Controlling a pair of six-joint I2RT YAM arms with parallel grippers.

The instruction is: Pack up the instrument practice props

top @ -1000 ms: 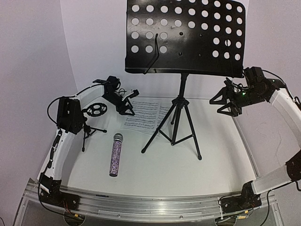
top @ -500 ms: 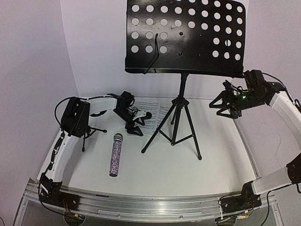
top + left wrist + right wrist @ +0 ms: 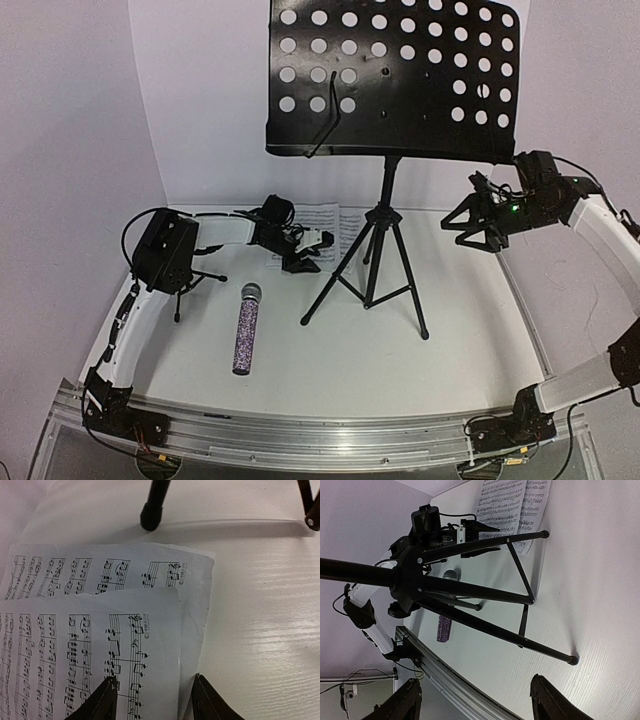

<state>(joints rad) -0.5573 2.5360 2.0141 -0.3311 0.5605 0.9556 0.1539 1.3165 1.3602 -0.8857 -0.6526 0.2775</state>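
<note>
The tall black perforated music stand (image 3: 390, 80) stands on its tripod at mid table. White sheet-music pages (image 3: 335, 215) lie flat behind its left leg. My left gripper (image 3: 305, 258) is open and low over them. In the left wrist view its fingertips (image 3: 155, 682) straddle the right edge of the two overlapping pages (image 3: 100, 630). The glittery purple microphone (image 3: 246, 328) lies on the table front left. The small black mic stand (image 3: 190, 285) is partly hidden behind my left arm. My right gripper (image 3: 470, 228) is open and empty in the air, right of the stand's pole (image 3: 470, 587).
A foot of the music stand's tripod (image 3: 150, 522) rests on the table just beyond the pages. White walls close off the back and sides. A metal rail (image 3: 320, 440) runs along the near edge. The microphone also shows in the right wrist view (image 3: 443, 627).
My left gripper has swung right and down, from beside the mic stand to over the sheet music. My right gripper has stayed almost in place.
</note>
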